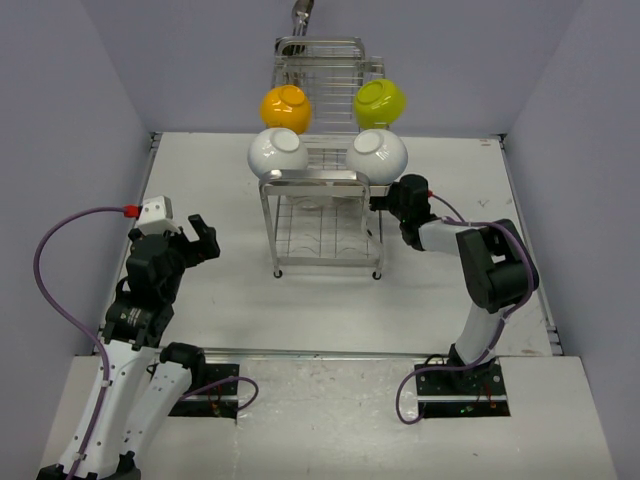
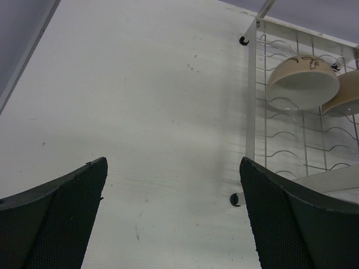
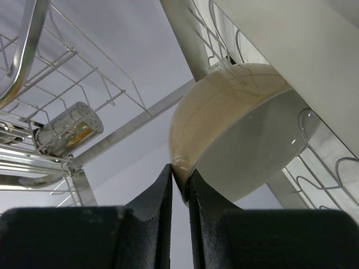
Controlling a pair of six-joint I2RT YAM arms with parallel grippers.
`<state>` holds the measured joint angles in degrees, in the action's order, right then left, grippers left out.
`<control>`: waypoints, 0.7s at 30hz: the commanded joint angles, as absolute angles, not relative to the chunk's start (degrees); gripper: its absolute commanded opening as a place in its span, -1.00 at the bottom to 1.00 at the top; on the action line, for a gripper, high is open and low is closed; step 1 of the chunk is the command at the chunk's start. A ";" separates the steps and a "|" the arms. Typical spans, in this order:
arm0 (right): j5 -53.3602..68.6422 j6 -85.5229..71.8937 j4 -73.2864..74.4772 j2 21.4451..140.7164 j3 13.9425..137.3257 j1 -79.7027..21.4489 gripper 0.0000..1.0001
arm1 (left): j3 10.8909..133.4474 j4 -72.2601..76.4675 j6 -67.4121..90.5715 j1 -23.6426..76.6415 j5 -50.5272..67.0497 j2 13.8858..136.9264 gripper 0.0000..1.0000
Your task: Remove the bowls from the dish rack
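Observation:
The chrome dish rack point(image 1: 322, 215) stands mid-table with bowls on its upper tier: an orange-yellow bowl point(image 1: 285, 107), a lime green bowl point(image 1: 380, 101), a left white bowl point(image 1: 277, 152) and a right white bowl point(image 1: 379, 152). My right gripper point(image 1: 378, 203) reaches in from the right. In the right wrist view it point(image 3: 180, 174) is shut on the rim of a beige bowl point(image 3: 241, 134) on the lower tier. My left gripper point(image 1: 203, 238) hangs open over bare table left of the rack, with nothing between its fingers point(image 2: 283, 218). The left wrist view shows two bowls point(image 2: 303, 84) through the rack wires point(image 2: 280, 140).
A perforated metal cutlery holder point(image 3: 67, 130) hangs on the rack's far side. The rack's slim legs end in black feet point(image 2: 235, 199) close to my left gripper. Grey walls enclose the table point(image 1: 200, 190) on three sides.

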<state>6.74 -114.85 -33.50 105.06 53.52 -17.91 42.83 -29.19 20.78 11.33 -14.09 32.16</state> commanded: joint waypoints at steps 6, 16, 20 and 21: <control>2.90 -127.35 -42.35 104.06 51.42 -18.02 -1.00 | 42.71 -26.37 19.69 11.51 -13.89 31.90 1.00; 1.32 -128.14 -53.43 105.12 51.24 -18.28 -1.00 | 42.71 -26.46 19.69 11.51 -13.97 32.08 1.00; 1.58 -128.14 -58.26 106.17 51.41 -18.28 -1.00 | 42.72 -26.46 19.69 11.51 -13.97 32.17 1.00; 1.84 -128.06 -60.01 106.43 51.50 -18.28 -1.00 | 42.80 -26.46 19.69 11.51 -13.97 32.25 1.00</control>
